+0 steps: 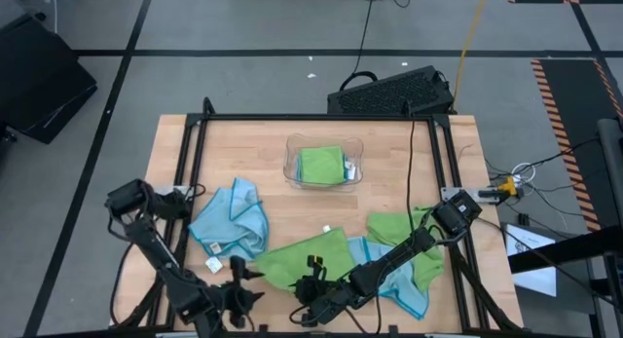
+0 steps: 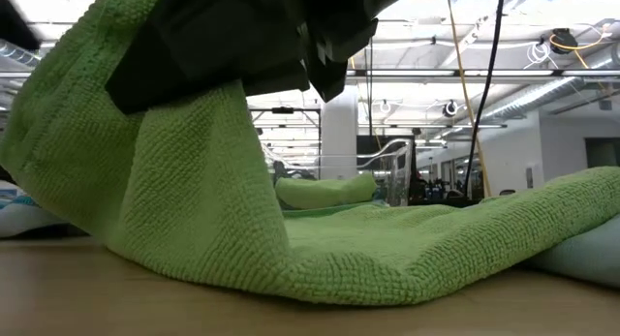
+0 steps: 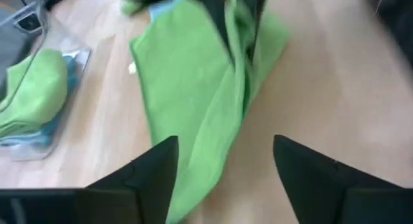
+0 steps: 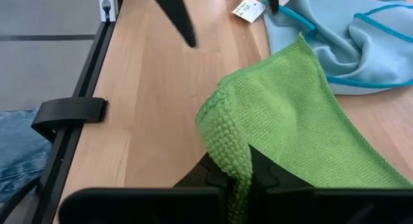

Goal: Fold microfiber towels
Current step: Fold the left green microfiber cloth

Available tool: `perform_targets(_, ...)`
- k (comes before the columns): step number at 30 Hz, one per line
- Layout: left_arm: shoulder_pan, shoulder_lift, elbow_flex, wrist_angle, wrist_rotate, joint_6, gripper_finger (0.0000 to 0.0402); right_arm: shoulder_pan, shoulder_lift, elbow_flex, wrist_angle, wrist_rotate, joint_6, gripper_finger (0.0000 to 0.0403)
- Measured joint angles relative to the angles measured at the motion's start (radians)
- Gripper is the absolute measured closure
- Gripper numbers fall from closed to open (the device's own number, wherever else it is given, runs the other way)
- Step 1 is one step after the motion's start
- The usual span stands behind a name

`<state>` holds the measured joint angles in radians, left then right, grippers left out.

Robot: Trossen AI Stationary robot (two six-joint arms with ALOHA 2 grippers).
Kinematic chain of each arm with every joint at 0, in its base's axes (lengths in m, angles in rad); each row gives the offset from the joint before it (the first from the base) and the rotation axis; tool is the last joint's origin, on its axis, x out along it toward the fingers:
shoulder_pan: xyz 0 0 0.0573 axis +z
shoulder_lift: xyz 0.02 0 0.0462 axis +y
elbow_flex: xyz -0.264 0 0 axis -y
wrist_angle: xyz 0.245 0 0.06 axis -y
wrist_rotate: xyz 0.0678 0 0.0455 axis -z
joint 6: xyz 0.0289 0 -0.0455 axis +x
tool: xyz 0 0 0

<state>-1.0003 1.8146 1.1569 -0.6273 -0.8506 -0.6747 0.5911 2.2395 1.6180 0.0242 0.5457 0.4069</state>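
Towel corner first: the lime green towel (image 1: 310, 255) lies near the table's front edge, and the right gripper (image 1: 313, 284) is clamped on its near edge, lifting that edge off the wood so the cloth drapes in a tent in the low view (image 2: 194, 191). In the right wrist view you see the pinched fold (image 4: 235, 156) between the closed fingers. The left gripper (image 1: 234, 297) sits just beside it at the front edge, jaws apart and holding nothing; its two dark fingers (image 3: 151, 175) straddle the green cloth's loose side. Around this, a crumpled light blue towel (image 1: 234, 221) with its white tag (image 1: 213, 265) lies to the left, another green towel (image 1: 404, 231) and a blue one (image 1: 404, 289) overlap on the right, and the clear tray (image 1: 292, 172) holds a folded green cloth (image 1: 319, 165) toward the back. You have bare wood (image 1: 243, 148) in the back left and back right corners.
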Motion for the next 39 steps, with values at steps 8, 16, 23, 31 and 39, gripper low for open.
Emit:
perform_targets(8, -0.004, 0.002, -0.197, 0.058, -0.093, 0.128, 0.0146, 0.0, 0.0, 0.0, 0.0, -0.001, -0.001, 0.0399)
perform_targets(16, 0.038, 0.002, -0.264, 0.167, -0.098, 0.278, 0.0149, 0.0, 0.0, 0.0, 0.0, -0.001, -0.003, 0.0399)
perform_targets(23, 0.084, 0.002, -0.3, 0.232, -0.063, 0.34, 0.0159, 0.0, 0.0, 0.0, 0.0, -0.001, -0.003, 0.0399)
perform_targets(31, 0.085, 0.002, -0.3, 0.237, -0.04, 0.353, 0.0296, 0.0, 0.0, 0.0, 0.0, -0.002, -0.007, 0.0399)
perform_targets(39, 0.046, -0.077, -0.292, 0.233, -0.029, 0.27, 0.0392, -0.002, -0.061, 0.0, -0.071, 0.004, -0.033, 0.0399)
